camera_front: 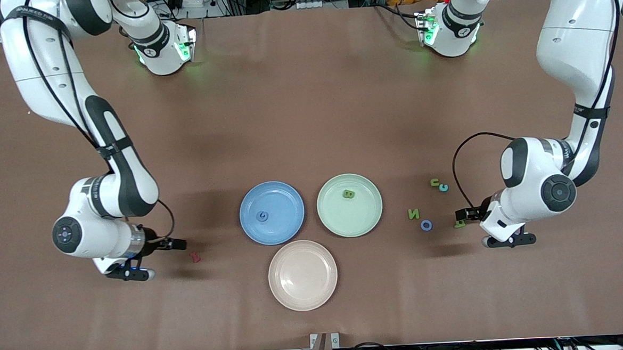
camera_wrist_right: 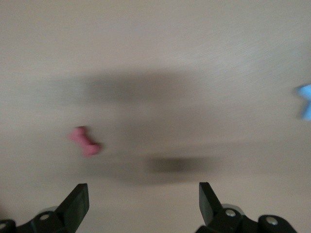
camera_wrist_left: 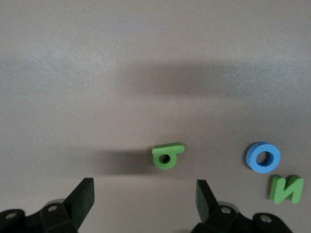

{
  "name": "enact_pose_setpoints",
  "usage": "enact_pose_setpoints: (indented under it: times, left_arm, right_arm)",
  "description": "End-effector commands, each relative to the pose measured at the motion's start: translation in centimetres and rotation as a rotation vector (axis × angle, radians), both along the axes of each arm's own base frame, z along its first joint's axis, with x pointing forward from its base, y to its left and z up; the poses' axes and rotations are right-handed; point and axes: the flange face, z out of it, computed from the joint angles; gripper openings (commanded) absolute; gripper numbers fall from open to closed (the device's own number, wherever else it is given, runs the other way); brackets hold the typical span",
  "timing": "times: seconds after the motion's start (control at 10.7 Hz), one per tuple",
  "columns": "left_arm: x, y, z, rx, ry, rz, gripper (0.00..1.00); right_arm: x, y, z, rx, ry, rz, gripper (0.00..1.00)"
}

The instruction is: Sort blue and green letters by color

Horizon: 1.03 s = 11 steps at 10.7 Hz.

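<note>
A: What is seen on the round green plastic plate [camera_front: 327,212]?

B: A small green foam letter B [camera_front: 349,194] is seen lying in it. Beside the green plate, toward the right arm's end of the table, a round blue plastic plate [camera_front: 250,221] is set with a small blue foam letter [camera_front: 262,216] in it. A round pale pink plastic plate [camera_front: 283,291] is placed nearer to the front camera than the green plate, and nothing is seen in it.

A: Which letters are left on the brown table [camera_front: 308,116]?

B: Most are found toward the left arm's end from the green plate: a green letter N [camera_front: 414,214] [camera_wrist_left: 286,189], a blue ring-shaped letter O [camera_front: 426,225] [camera_wrist_left: 263,157] just beside it, a green letter U [camera_front: 434,182] touching a small blue letter [camera_front: 443,188], and a green letter P [camera_front: 459,224] [camera_wrist_left: 167,155].

A: How are the grippers held?

B: The left gripper [camera_front: 465,214] [camera_wrist_left: 146,201] is held low over the green letter P, its jaws spread apart and nothing gripped. The right gripper [camera_front: 176,245] [camera_wrist_right: 143,201] is held well away from the green plate, toward the right arm's end, its jaws also spread with nothing between them; a small dark red foam letter [camera_front: 194,257] [camera_wrist_right: 84,141] is seen on the table just beside it.
</note>
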Motion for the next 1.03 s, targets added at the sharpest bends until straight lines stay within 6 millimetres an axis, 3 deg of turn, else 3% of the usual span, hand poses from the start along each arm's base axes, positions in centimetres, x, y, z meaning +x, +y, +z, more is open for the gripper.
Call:
enact_pose_setpoints:
  times: [0.0,0.28,0.37,0.56,0.93]
  left_arm:
    - [-1.2,-0.5,-2.2,0.042,-0.05,0.02,0.92]
    - [-1.2,-0.7,-2.2,0.069,-0.07,0.016,0.8]
    - [-0.8,-0.8,-1.8,0.063,-0.096,0.018,0.8]
    - [-0.8,-1.8,-2.4,0.054,-0.115,0.036,0.79]
    - [-1.1,-2.8,-3.3,0.051,-0.111,0.036,0.64]
  right_arm:
    - [1.0,-5.1,0.3,-0.208,-0.037,0.214,1.0]
    - [2.0,-11.2,-2.0,-0.213,-0.106,0.306,1.0]
    - [2.7,-12.2,-2.3,-0.214,-0.118,0.323,1.0]
    - [3.5,-12.7,-2.5,-0.214,-0.128,0.317,1.0]
    - [4.1,-12.7,-2.6,-0.173,-0.155,0.269,1.0]
